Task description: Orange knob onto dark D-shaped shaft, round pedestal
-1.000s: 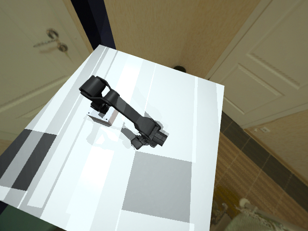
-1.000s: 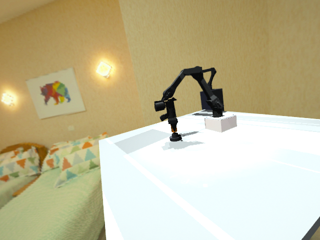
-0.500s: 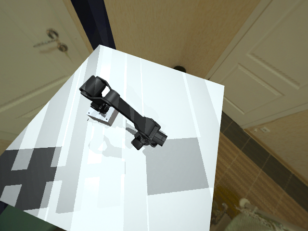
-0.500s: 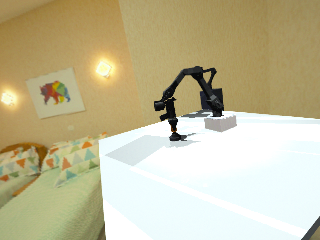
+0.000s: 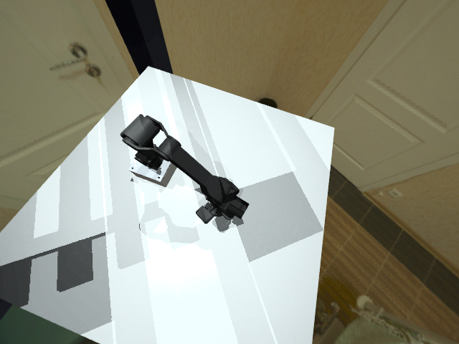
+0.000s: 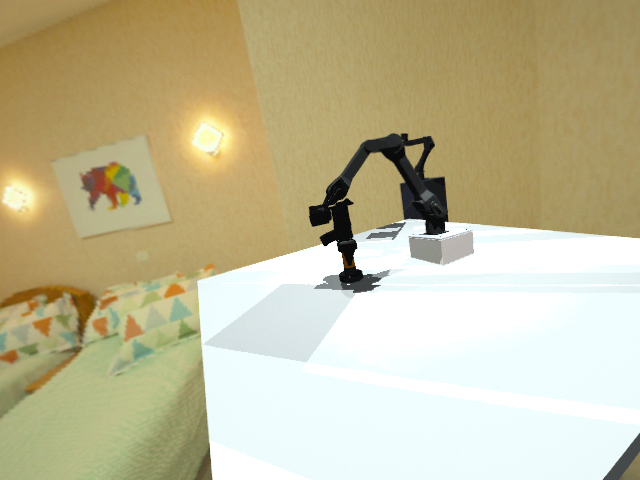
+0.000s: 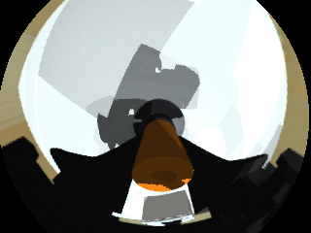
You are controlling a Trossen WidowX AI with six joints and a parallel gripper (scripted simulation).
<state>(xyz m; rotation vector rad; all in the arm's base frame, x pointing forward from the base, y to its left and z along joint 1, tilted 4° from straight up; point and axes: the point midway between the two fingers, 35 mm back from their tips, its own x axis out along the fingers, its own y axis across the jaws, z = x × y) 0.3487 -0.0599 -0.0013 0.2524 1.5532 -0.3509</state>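
One arm, top view: black six-joint arm (image 5: pixel 192 166) reaches from its pale base block (image 5: pixel 163 178) across the glossy white table (image 5: pixel 259 289); knob hidden beneath the wrist.
Exterior view: black parallel-jaw gripper (image 6: pixel 347 253) points straight down, pinching the tapered orange knob (image 6: pixel 351 262) directly over the dark round pedestal (image 6: pixel 351 276).
Wrist view: knob (image 7: pixel 162 155) clamped between dark fingers, narrow end meeting pedestal (image 7: pixel 148 112); shaft not discernible.
Seating depth: cannot tell.
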